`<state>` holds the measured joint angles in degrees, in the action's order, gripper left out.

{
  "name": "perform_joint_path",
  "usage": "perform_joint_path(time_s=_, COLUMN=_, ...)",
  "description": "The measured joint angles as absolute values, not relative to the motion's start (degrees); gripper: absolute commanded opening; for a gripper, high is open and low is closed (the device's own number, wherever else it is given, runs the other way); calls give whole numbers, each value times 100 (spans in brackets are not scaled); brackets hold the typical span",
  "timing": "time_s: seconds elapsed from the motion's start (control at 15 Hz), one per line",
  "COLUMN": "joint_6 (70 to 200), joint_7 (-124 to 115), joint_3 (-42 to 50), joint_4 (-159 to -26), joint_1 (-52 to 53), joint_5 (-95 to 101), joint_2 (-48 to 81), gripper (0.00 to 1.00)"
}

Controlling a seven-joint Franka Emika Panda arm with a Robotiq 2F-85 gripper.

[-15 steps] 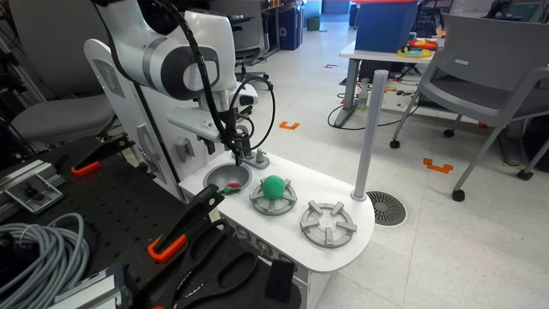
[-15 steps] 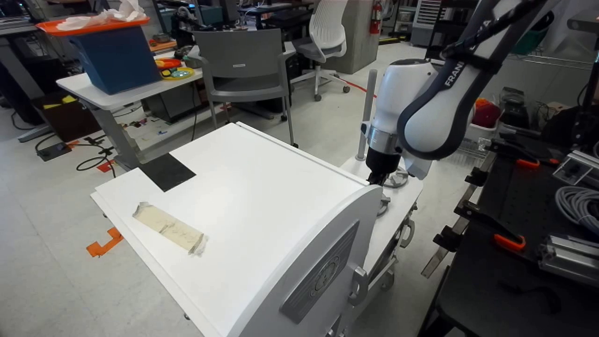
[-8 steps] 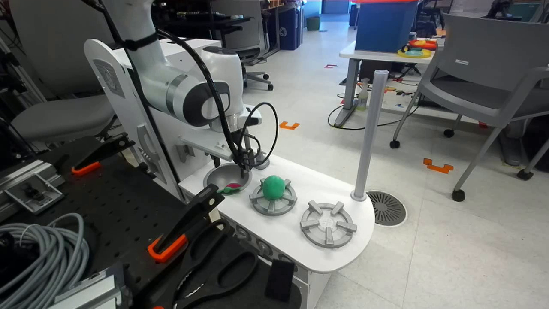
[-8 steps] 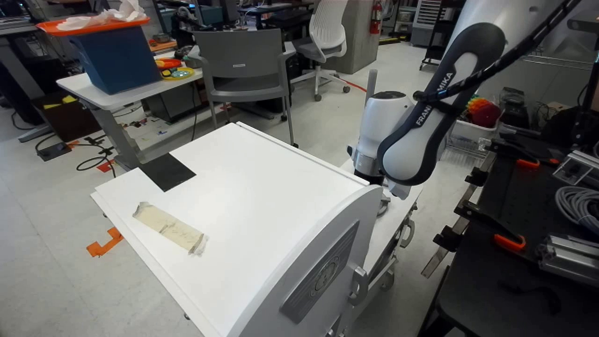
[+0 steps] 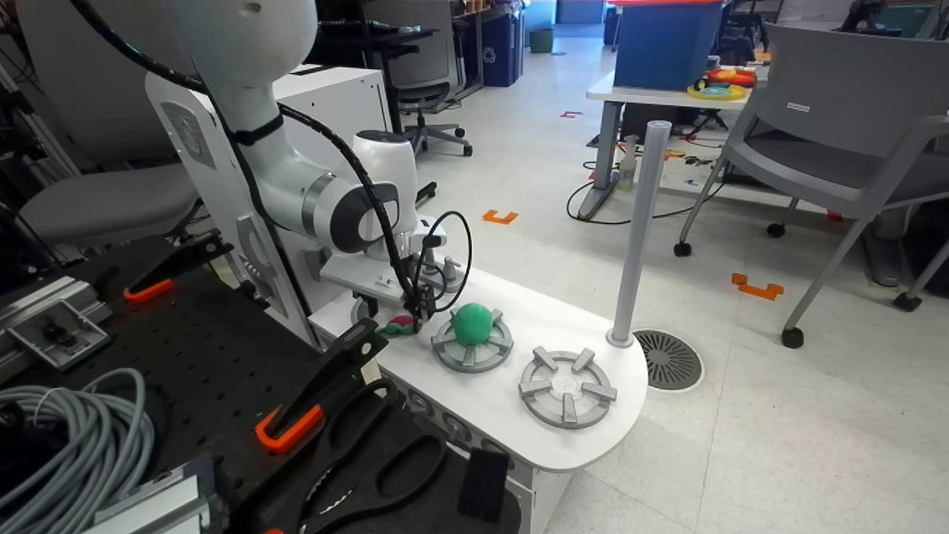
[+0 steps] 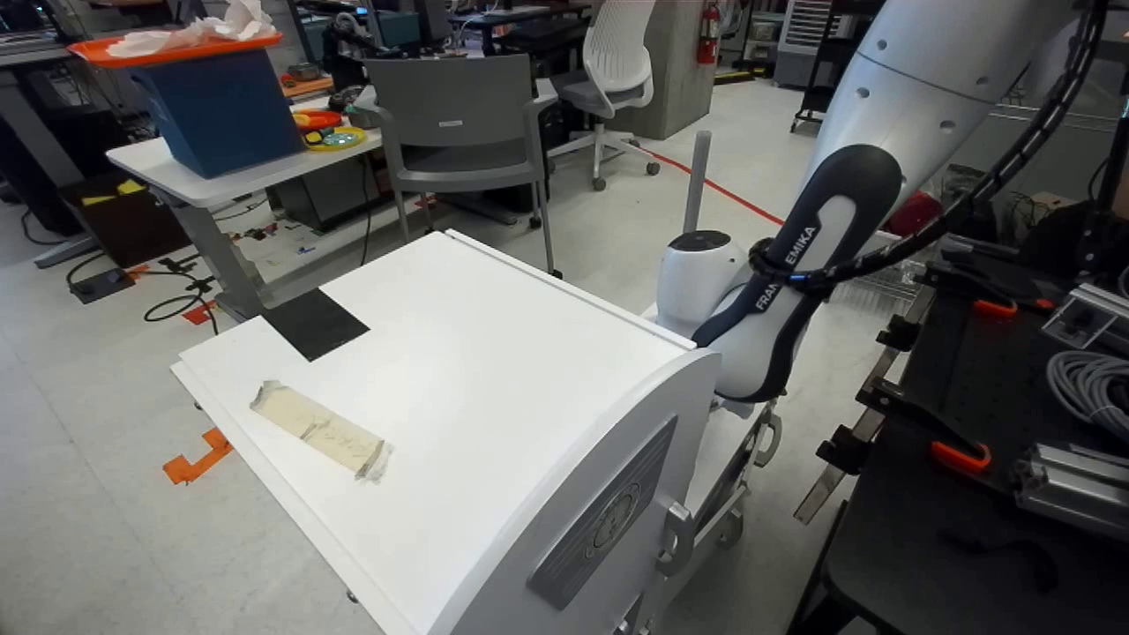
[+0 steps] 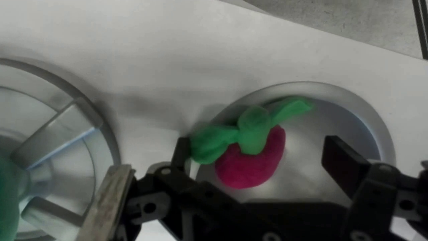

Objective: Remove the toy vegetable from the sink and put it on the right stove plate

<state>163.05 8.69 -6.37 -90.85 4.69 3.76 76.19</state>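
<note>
Arm (image 6: pixel 842 176) reading “FRA…” and “EMIKA”, fingers (image 7: pixel 342 164) spread apart, toy vegetable (image 7: pixel 250 162) between them in sink (image 7: pixel 307 167)

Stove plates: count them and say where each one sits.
2. One stove plate is beside the sink, with the green ball on it; the right stove plate is near the grey post.

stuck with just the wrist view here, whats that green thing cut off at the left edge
Observer: An exterior view shows it whole: a green ball, sitting on the near burner, the one beside the sink.
Operator: ok so wheres the one i actually need, its not in my picture
Observer: The right burner lies past the near burner, on the side away from the sink.
</note>
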Motion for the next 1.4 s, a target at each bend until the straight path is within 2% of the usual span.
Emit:
perform_joint_path(time_s=0.07, joint_6=16250, joint_7=862, joint_3=-586, joint_4=-8971, joint_1=522, joint_5=394, joint_2=7700, gripper=95)
perform_joint_path(time_s=0.13, joint_6=16178, joint_7=862, joint_3=-546, joint_4=-8868, joint_1=564, joint_5=406, joint_2=7767, gripper=72)
perform_joint_path(time_s=0.27, joint_6=16042, joint_7=848, joint_3=-462, joint_4=-8685, joint_1=639, joint_5=416, joint_2=7874, gripper=67)
perform_joint_path(time_s=0.87, joint_6=15732, joint_7=310, joint_3=26, joint_4=-8179, joint_1=1045, joint_5=482, joint_2=8096, gripper=0)
perform_joint_path(time_s=1.4, joint_6=15911, joint_7=-124, joint_3=263, joint_4=-8064, joint_1=1678, joint_5=635, joint_2=8226, gripper=0)
